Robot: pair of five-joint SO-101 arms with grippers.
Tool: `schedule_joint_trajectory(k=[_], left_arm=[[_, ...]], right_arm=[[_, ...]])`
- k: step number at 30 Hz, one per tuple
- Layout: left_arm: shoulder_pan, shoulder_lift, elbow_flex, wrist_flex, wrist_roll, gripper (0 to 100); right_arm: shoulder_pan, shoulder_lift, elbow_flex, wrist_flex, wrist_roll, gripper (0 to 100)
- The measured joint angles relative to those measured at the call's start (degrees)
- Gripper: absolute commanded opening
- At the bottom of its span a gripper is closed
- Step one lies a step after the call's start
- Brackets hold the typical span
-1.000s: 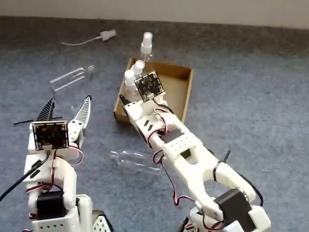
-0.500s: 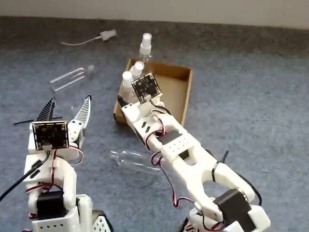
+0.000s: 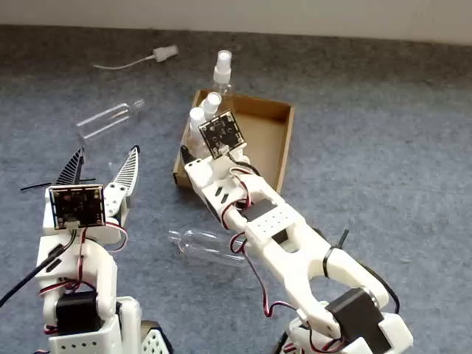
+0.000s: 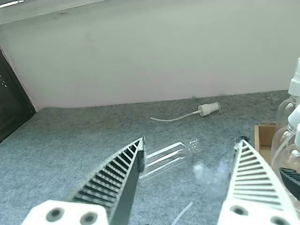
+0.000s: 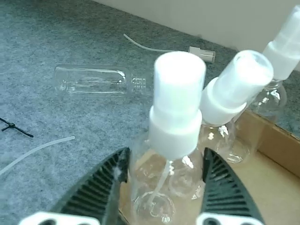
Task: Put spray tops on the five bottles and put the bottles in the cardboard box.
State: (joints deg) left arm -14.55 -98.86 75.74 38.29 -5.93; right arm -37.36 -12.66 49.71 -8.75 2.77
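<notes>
The right jaws, around a capped bottle (image 5: 176,93), opened partway; left jaws stay spread.

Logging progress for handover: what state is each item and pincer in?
left pincer: open
right pincer: opening around bottle
bottle in right pincer: capped, upright
second bottle: capped, in box
far bottle: capped, upright
left bottle: uncapped, lying
near bottle: uncapped, lying
loose spray top: unattached
cardboard box: open

Soft, even, fairly bright light with faint diffuse shadows
</notes>
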Motion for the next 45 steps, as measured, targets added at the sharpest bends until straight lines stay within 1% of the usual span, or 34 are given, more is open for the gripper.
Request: schedule_joint_trajectory(k=[18, 25, 34, 38, 45], left_arm=[[0.00, 0.00, 0.00, 0.00, 0.00, 27], [0.00, 0.00, 0.00, 0.00, 0.00, 27], [0.00, 0.00, 0.00, 0.00, 0.00, 27], [0.00, 0.00, 0.00, 0.00, 0.00, 27], [0.00, 0.00, 0.00, 0.00, 0.00, 27]], right_arm=[[-0.09, 0.00, 0.00, 0.26, -0.18, 21.7], [-0.26, 0.00, 0.00, 6.77, -0.18, 21.7], [-0.26, 0.00, 0.00, 7.65, -0.18, 21.7], [-0.26, -2.73, 0.00, 8.79, -0.18, 21.7], [-0.26, -7.65, 0.00, 18.37, -0.18, 21.7]])
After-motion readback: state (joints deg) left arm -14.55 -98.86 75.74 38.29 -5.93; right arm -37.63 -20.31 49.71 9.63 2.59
